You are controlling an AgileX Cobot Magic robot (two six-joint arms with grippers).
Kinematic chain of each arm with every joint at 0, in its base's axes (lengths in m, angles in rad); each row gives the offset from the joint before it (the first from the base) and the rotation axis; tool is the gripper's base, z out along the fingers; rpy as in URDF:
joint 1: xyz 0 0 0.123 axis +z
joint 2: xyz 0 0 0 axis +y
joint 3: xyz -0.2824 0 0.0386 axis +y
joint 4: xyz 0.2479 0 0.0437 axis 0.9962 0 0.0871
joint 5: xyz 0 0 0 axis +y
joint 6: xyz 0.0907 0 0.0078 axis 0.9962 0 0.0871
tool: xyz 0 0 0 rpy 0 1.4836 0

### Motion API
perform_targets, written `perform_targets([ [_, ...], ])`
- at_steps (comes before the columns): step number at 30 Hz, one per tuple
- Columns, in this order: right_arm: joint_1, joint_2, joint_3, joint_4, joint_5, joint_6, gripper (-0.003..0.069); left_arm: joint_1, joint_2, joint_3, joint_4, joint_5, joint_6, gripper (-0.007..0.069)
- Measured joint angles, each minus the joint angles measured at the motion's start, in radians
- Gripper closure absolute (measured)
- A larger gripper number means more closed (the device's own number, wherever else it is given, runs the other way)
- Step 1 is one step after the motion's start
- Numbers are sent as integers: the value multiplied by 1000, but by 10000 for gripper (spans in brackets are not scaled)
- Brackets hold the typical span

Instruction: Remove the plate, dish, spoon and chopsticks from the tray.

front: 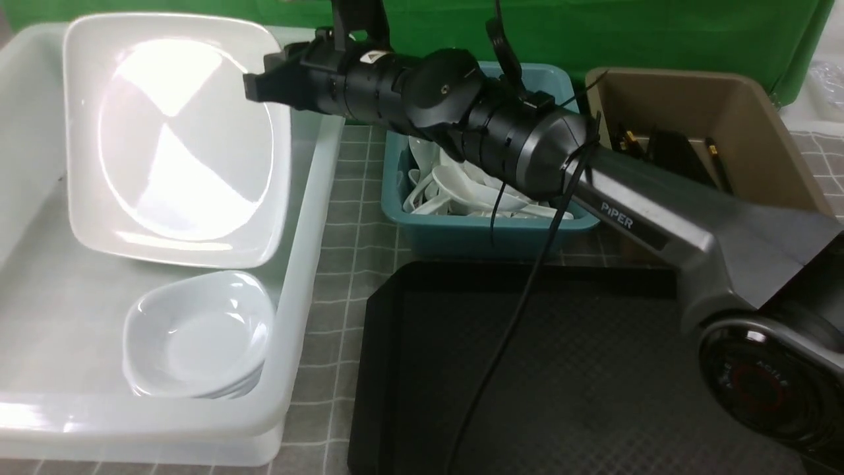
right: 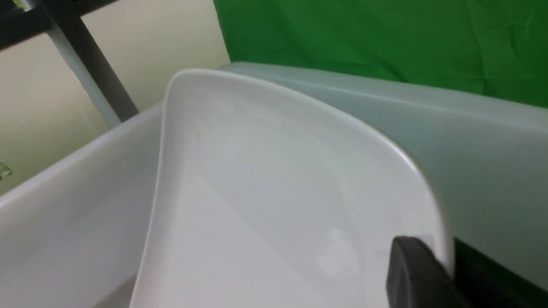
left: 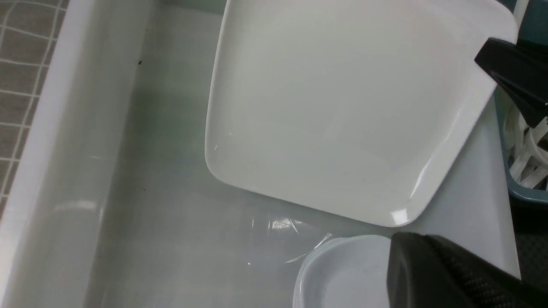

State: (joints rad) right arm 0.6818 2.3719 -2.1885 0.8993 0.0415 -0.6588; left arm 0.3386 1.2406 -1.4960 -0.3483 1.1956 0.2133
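The plate is glossy white; the tub is translucent smooth plastic; the tray is matt black and finely textured.

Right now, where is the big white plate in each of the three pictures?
Front view: the plate stands tilted at upper left inside the white tub, its edge nipped by the right pincer.
Left wrist view: it fills the upper middle.
Right wrist view: it fills the centre, a pincer finger on its rim.
Shared landmark: the white tub.
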Motion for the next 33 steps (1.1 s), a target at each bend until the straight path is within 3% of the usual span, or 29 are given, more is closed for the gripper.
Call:
perform_targets([
  [10, 0, 1, -7, 17, -41, -53, 414, 0, 0, 0, -1, -4, 8, 613],
  [21, 0, -2, -10, 18, -25, -66, 393, 0, 0, 0, -2, -5, 19, 613],
  [25, -1, -30, -10, -47, 31, -68, 442, 0, 0, 0, -6, -10, 21, 613],
  [29, -15, -139, -10, -154, 192, -59, 588, 0, 0, 1, -47, -20, 53, 613],
  [33, -65, -308, -10, -385, 394, 142, 628, 0, 0, 1, -113, -23, 83, 613],
])
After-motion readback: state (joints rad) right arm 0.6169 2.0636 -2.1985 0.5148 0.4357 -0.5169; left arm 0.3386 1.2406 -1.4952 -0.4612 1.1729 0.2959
